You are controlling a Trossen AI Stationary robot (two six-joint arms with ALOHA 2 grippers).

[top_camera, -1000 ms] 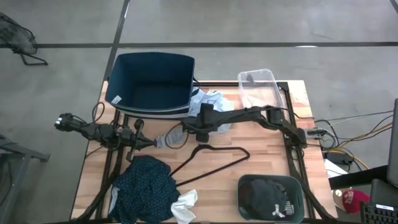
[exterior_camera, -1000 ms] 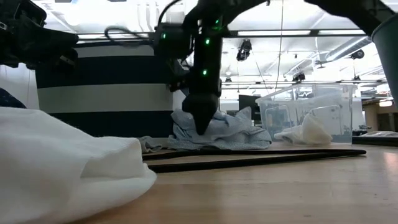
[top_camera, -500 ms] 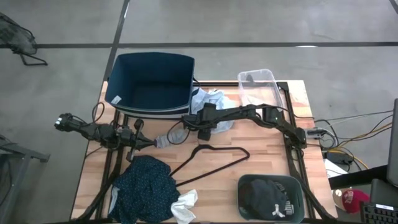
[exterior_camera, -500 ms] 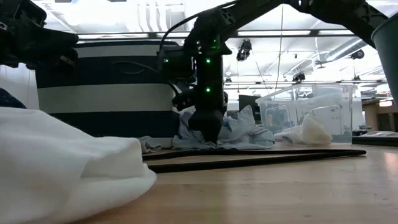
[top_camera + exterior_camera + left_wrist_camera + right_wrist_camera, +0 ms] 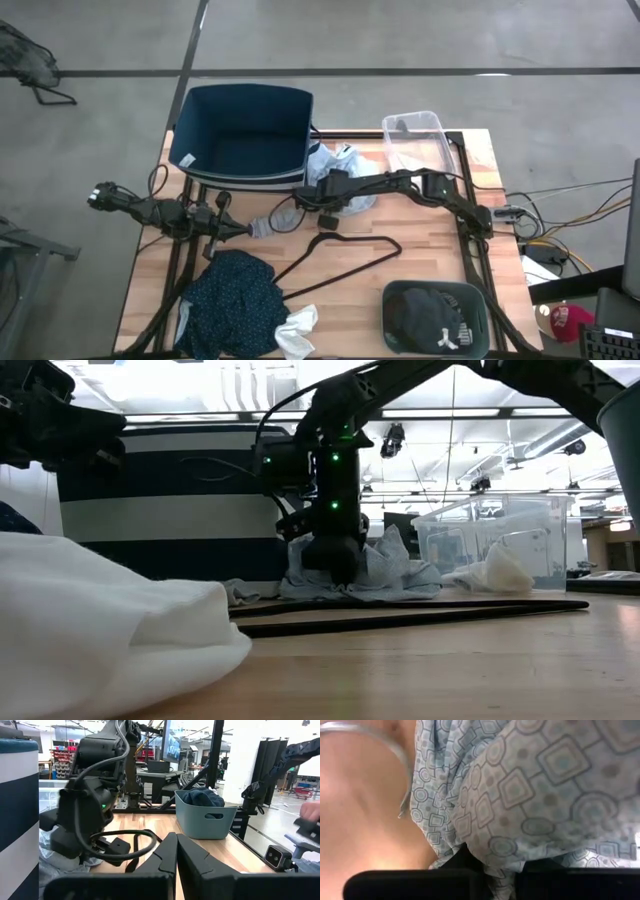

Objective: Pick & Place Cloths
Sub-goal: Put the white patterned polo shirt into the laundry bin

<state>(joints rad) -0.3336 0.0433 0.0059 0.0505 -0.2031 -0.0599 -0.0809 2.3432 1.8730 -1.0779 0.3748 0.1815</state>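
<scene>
A pale blue patterned shirt [image 5: 347,160] lies crumpled on the table next to the dark blue bin [image 5: 245,135]. My right gripper [image 5: 325,196] stands on the shirt's left part, its fingers sunk into the cloth [image 5: 333,572]. A grey sock [image 5: 275,220] lies by the tip of my left gripper [image 5: 245,231], which is shut [image 5: 176,851] and holds nothing. A dark teal dotted garment [image 5: 232,305] and a white sock [image 5: 297,330] lie near the front edge. Black clothes with a white logo [image 5: 435,318] fill a teal basket. My right gripper has a bunched fold of the pale blue shirt [image 5: 490,845] between its two fingers, at the shirt's end toward the table's left. The fingers come from above, pointing down. The shirt still lies on the table, its folds standing up beside the fingers [image 5: 395,560].
A thin black wire hanger [image 5: 345,250] lies mid-table in front of the shirt. A clear plastic box [image 5: 415,140] stands at the far right with a pale cloth inside. The teal basket [image 5: 392,300] sits at the front right. The striped bin wall [image 5: 170,510] rises just behind the gripper.
My right gripper has gone down into the pale blue shirt. The shirt's folds have been pushed up and now stand higher beside the fingers.
</scene>
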